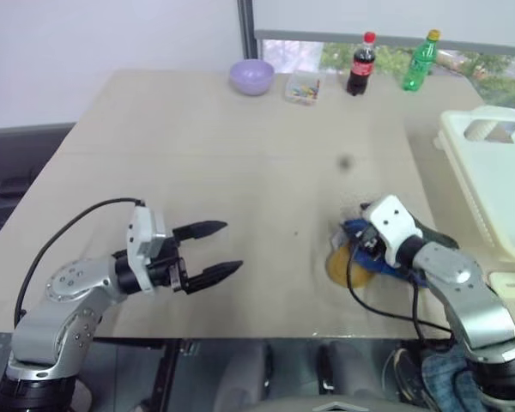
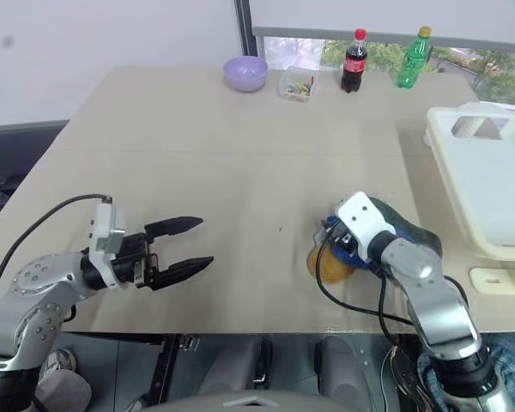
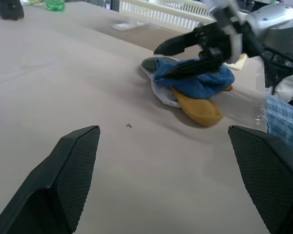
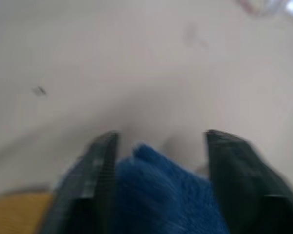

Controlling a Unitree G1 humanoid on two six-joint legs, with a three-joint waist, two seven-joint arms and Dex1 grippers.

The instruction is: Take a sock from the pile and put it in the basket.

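The right gripper (image 3: 185, 56) sits over the pile of soft blue, mustard-yellow and dark green socks (image 3: 193, 90) at the lower right of the left eye view, and its white wrist housing hides much of the heap there. In the right wrist view the blue sock (image 4: 158, 192) fills the gap between the 2 black fingers (image 4: 100, 180), blurred; they straddle it, part-way closed, but I cannot tell whether they grip it yet. The cream-white slotted plastic laundry basket (image 1: 498, 176) is cut off by the right edge.

The beige counter (image 1: 215, 154) carries a lilac bowl (image 1: 251, 76), a small clear container (image 1: 302, 87), a dark cola bottle (image 1: 360, 64) and a green bottle (image 1: 420, 61) along its far edge, below a window.

The left gripper (image 1: 210, 251) hovers at lower left, its fingers (image 1: 202, 229) spread wide and empty, well apart from the pile.
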